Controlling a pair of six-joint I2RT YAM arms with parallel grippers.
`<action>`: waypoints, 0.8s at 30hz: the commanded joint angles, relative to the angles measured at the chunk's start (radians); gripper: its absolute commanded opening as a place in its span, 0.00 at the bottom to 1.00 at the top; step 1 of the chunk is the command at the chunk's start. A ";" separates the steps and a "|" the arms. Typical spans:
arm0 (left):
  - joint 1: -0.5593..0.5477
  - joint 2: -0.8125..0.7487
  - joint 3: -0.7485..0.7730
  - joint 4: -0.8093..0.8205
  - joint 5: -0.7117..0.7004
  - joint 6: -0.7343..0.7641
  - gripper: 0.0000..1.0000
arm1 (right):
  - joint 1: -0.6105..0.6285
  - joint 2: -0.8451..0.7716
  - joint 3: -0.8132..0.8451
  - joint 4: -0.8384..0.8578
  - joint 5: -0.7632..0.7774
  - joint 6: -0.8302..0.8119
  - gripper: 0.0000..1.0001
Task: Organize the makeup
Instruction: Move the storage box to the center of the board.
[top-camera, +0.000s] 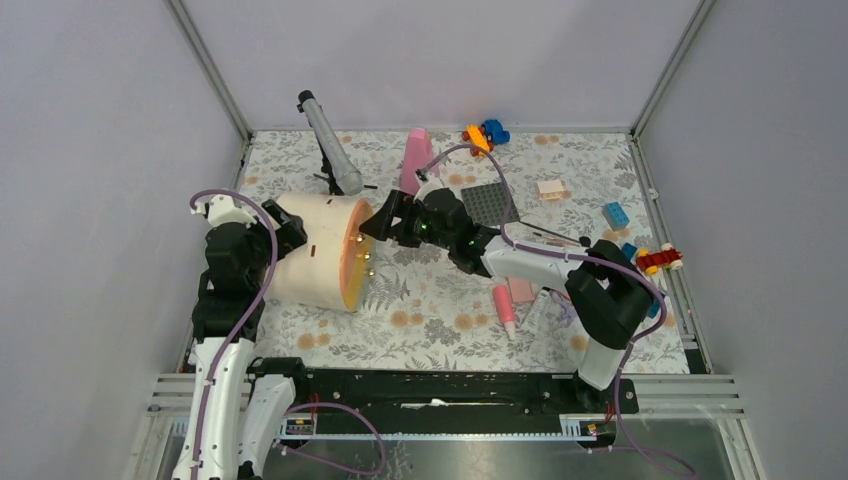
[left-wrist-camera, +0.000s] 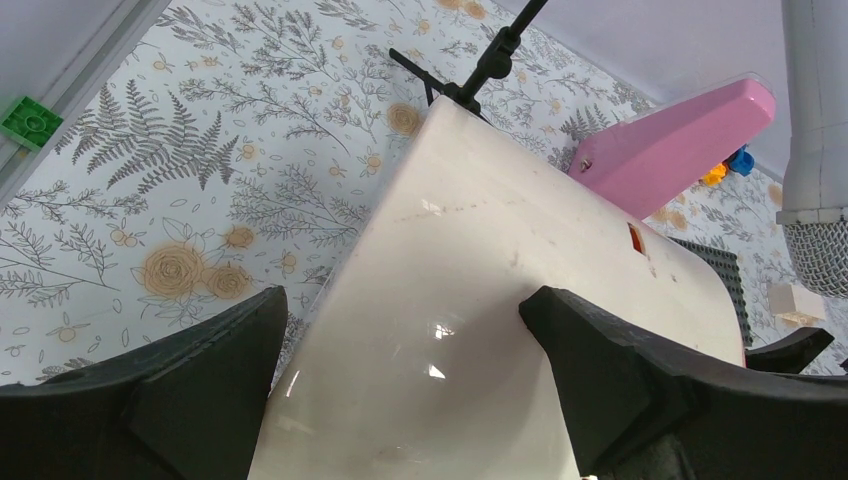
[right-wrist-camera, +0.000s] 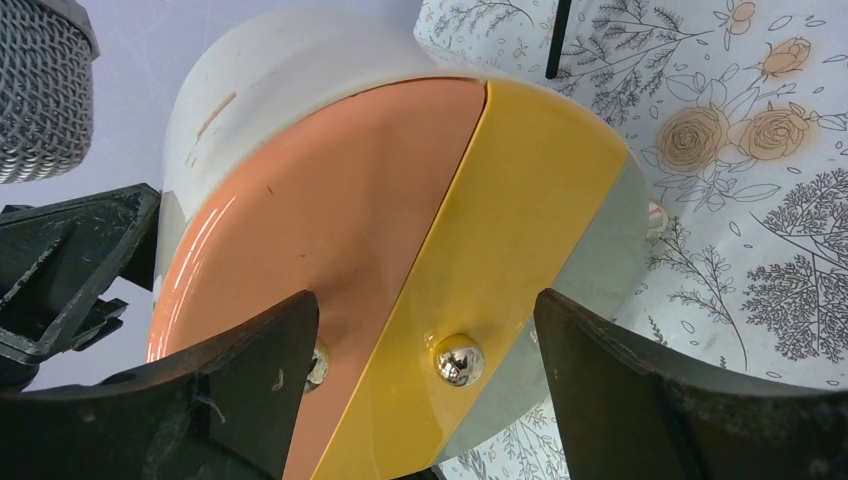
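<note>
**Left arm:** I see it folded upright at the left edge of the worktop (top-camera: 440, 300), wrist turned toward the middle.

**Left end effector** (left-wrist-camera: 405, 305): released. The fingers are spread wide astride the back end of the round cream case (top-camera: 310, 250), and I see floral worktop between one finger and the case wall.

**Right arm:** stretched low from the near right corner toward the left.

**Right end effector** (right-wrist-camera: 428, 320): released. The fingers bracket the middle silver knob (right-wrist-camera: 458, 360) without closing on it.

**Case:** lies on its side in the left half, with its long axis left to right and its front facing the right edge. An orange door, a yellow door and a grey-green door cover the front. I cannot see the contents.

**Pink tube** (top-camera: 506, 310): lies flat, right of middle toward the near edge, with its long axis far to near.

**Pink compact** (top-camera: 522, 290): lies flat just beside the tube, on the right-edge side.
</note>
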 joint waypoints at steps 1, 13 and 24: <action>-0.014 0.002 -0.024 -0.038 0.042 -0.001 0.99 | 0.014 -0.022 0.018 0.045 -0.005 -0.001 0.87; -0.015 0.001 -0.025 -0.036 0.036 -0.005 0.99 | 0.013 -0.077 -0.170 -0.034 0.118 0.053 0.87; -0.036 0.002 -0.026 -0.036 0.043 0.000 0.99 | 0.013 0.142 0.118 -0.101 0.111 0.063 0.87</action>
